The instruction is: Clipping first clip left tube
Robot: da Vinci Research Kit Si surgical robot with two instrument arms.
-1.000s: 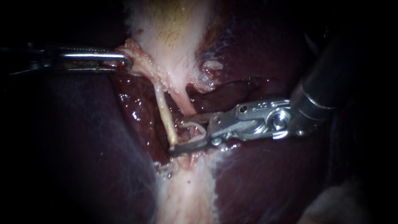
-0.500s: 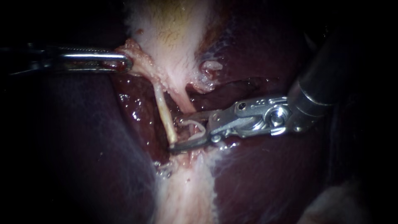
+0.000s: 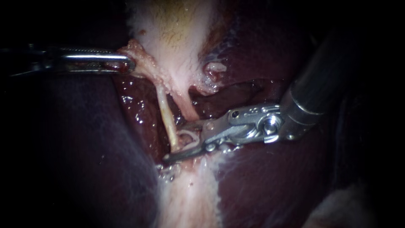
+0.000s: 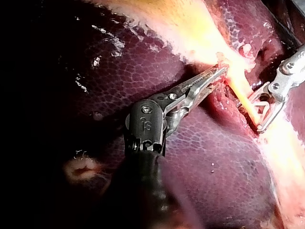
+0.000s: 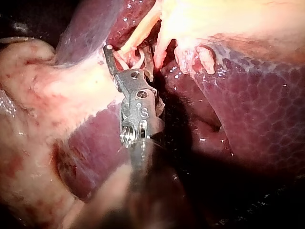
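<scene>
A: Right instrument (image 3: 174, 143), state?
B: Jaws stood apart with a clear gap between them. A white clip (image 3: 188, 136) sat inside the gap. They had hold of nothing but the clip that I could see.
A: Left tube (image 3: 166, 116)?
B: Thin pale-yellow strand. It ran down from the pale tissue (image 3: 177, 63) to the mouth of those jaws, and its lower end sat right at the jaw tips. The lower jaw reached past it and the upper jaw tip was just beside it. The clip lay just behind the tube, toward the hinge. Couldn't tell if the clip touched it.
A: Wrist views agree?
B: Yes. In the left wrist view the left tube (image 4: 242, 94) ran into the open V of the right instrument (image 4: 255, 115). In the right wrist view the tube (image 5: 139, 34) came in ahead of the right instrument (image 5: 127, 51) and ended between the spread jaws, with the clip (image 5: 135, 59) there too.
A: Right tube (image 3: 185, 105)?
B: Pinker, beside the left one. It ended just above the upper jaw.
A: Left instrument (image 3: 126, 63)?
B: Jaws were closed on the edge of the pale tissue, which stretched toward it. That was well apart from the tube's lower end. The left wrist view (image 4: 220, 71) showed the same grip. Dark red liver (image 3: 274, 177) lay all around
</scene>
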